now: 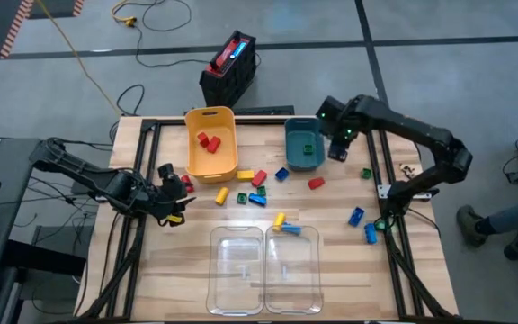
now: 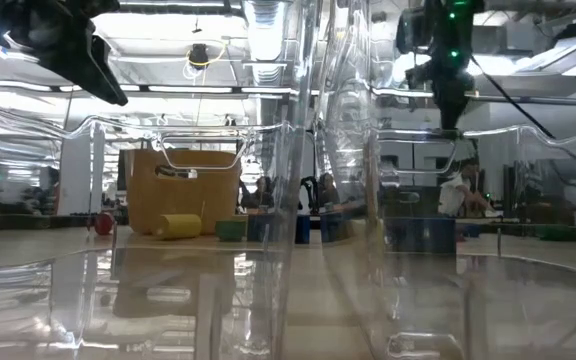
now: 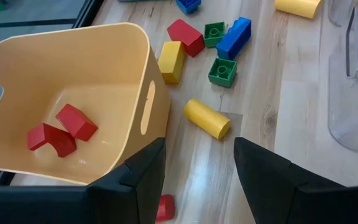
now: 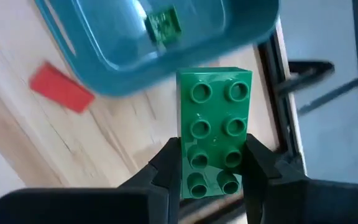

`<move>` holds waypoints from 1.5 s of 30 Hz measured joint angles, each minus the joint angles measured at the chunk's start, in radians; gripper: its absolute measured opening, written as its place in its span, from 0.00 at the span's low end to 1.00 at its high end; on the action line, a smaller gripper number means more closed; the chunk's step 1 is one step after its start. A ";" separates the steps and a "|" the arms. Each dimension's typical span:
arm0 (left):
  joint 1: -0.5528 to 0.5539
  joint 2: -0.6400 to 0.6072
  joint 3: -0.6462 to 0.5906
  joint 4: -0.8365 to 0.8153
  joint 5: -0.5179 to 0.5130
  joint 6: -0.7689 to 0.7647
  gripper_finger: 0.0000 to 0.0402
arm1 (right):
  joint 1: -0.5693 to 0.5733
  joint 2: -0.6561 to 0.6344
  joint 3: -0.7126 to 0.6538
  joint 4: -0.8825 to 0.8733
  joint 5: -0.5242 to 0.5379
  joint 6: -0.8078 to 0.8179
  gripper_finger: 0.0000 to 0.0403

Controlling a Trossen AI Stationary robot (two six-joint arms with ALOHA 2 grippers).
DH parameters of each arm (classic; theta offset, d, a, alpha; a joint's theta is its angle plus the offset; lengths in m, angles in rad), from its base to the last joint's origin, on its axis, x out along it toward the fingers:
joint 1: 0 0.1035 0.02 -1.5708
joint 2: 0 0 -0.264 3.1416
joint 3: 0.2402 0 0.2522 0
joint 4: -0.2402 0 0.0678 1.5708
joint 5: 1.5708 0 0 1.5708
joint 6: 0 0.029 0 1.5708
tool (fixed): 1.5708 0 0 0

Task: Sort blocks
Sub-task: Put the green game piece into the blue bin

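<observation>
Right wrist view: right hand point(image 4: 213, 163) clamped on a long green block point(image 4: 214, 127), studs facing the camera, held above the desk point(image 4: 17, 124) just beside the teal bin point(image 4: 166, 56). Inside that bin, one small green block point(image 4: 164, 26); on the wood next to it, a red block point(image 4: 61, 88). From the high view, same hand point(image 1: 337, 148) poised at the right edge of the teal bin point(image 1: 303, 142), near the desk's far right. Left hand point(image 1: 171, 196) hovering high at the left side, just beside the yellow bin point(image 1: 211, 144); fingers point(image 3: 143, 171) spread apart and gripping nothing. Two red blocks point(image 3: 61, 130) lying in the yellow bin point(image 3: 104, 74), touching each other. Just outside its wall, a yellow cylinder block point(image 3: 207, 119), a yellow brick point(image 3: 171, 61), a red brick point(image 3: 186, 37), two green square blocks point(image 3: 222, 71) and a blue brick point(image 3: 234, 37), all close together. A small red piece point(image 3: 165, 207) below the left fingers, possibly another block, mostly hidden. Two clear bins point(image 1: 263, 268) side by side at the near edge, with a yellow and a blue block point(image 1: 286, 226) at their far rim. More blue blocks point(image 1: 362, 225) toward the right edge.
</observation>
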 joint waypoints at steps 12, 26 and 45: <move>0.000 0.000 0.000 0.002 0.000 -0.004 0.46 | 0.031 0.236 -0.001 0.298 -0.143 -0.085 0.28; 0.000 0.000 0.000 -0.002 0.000 -0.011 0.46 | -0.011 0.484 0.132 0.371 -0.186 -0.147 0.28; 0.000 0.000 0.000 -0.004 0.008 -0.002 0.46 | 0.002 0.483 0.146 0.342 -0.190 -0.159 0.52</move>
